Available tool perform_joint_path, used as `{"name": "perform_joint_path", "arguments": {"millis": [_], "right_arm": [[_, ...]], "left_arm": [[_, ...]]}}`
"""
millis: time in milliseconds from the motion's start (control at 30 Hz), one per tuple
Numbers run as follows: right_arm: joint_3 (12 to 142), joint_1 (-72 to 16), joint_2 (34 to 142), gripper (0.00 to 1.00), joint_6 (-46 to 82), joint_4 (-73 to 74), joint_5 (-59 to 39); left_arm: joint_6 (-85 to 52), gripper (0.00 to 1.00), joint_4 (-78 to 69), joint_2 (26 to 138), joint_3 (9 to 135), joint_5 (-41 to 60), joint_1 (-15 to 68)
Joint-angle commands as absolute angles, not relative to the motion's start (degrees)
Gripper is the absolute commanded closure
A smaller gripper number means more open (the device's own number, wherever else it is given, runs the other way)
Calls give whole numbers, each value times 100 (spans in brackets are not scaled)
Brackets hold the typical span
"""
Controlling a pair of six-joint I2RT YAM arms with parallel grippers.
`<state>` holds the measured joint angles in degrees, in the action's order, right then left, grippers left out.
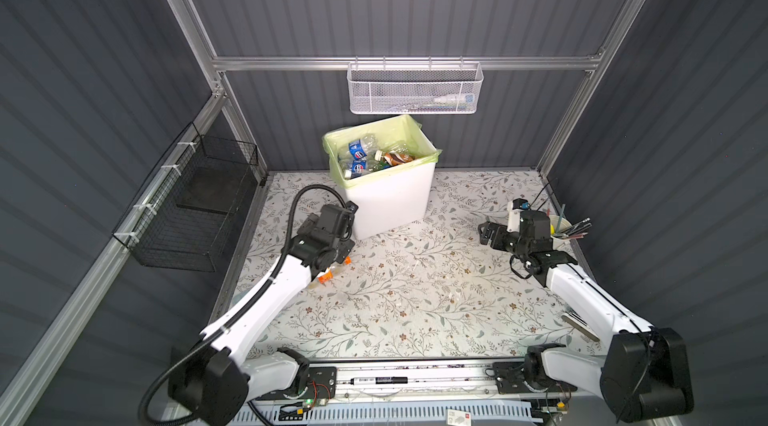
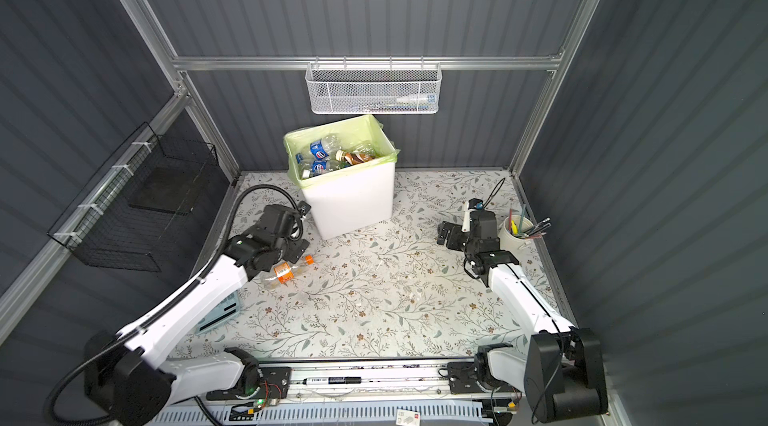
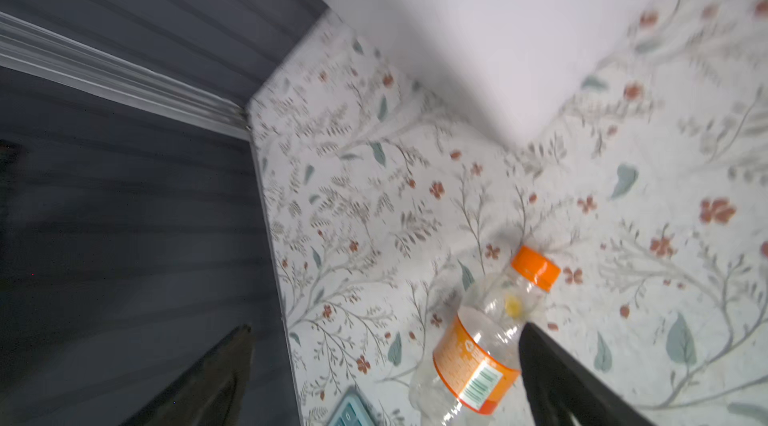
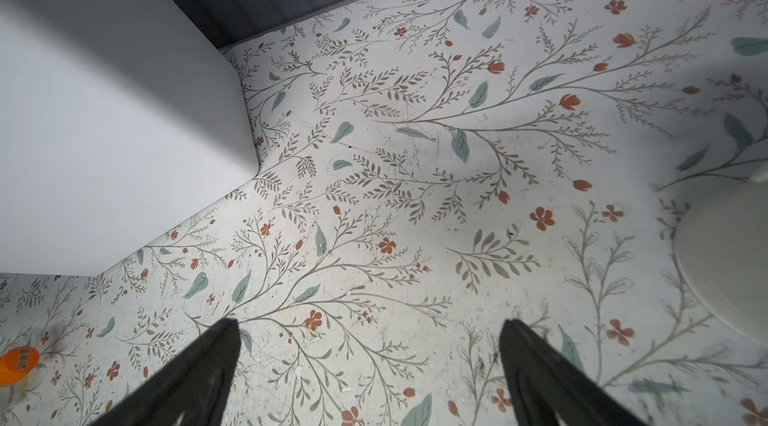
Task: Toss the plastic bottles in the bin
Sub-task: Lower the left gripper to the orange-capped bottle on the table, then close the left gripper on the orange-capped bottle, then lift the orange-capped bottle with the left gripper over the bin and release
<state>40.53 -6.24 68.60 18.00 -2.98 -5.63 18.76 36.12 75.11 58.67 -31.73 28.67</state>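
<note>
Orange-capped bottle (image 2: 286, 271): one on table (image 2: 395, 299); one bin (image 2: 353, 204)

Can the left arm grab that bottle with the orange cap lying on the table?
Probably yes. The left end effector hangs open close over the bottle, and nothing seems to block the way.

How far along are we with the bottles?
Mostly done: the tall white bin with the yellow-green liner holds a pile of clear, green and brown plastic bottles. In hand: nothing gripped; the left claw is open at the clear bottle with orange cap and label, lying on the table. The right claw is open and empty. Left: bin that one bottle; no others show on the table.
</note>
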Motion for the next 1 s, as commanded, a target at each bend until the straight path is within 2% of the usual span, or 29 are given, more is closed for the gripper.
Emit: {"name": "perform_joint_path", "arguments": {"millis": [0, 300, 400, 500, 567, 667, 800, 967], "right_arm": [[4209, -606, 6931, 1, 1819, -239, -616], [4105, -598, 6896, 1, 1802, -225, -565], [4087, -595, 6895, 1, 1760, -226, -528], [4090, -590, 6893, 1, 1749, -213, -519], [4080, -589, 6899, 1, 1740, -216, -528], [4040, -576, 6895, 1, 1731, -202, -526], [3959, -555, 6871, 1, 1731, -161, -527], [3932, -536, 6847, 1, 1747, -143, -558]], "left_arm": [[1692, 0, 4618, 7927, 5713, -3287, 2856], [1728, 1, 4690, 8974, 5783, -2924, 2856], [1676, 5, 4716, 9330, 5789, -2730, 2845], [1589, 14, 4752, 9659, 5862, -2590, 2848], [1517, 25, 4831, 9823, 5939, -2555, 2839], [1490, 35, 4843, 9862, 6009, -2437, 2839], [1390, 50, 4919, 9699, 6207, -2287, 2846], [1245, 62, 4772, 8983, 6739, -1399, 2850]]}}
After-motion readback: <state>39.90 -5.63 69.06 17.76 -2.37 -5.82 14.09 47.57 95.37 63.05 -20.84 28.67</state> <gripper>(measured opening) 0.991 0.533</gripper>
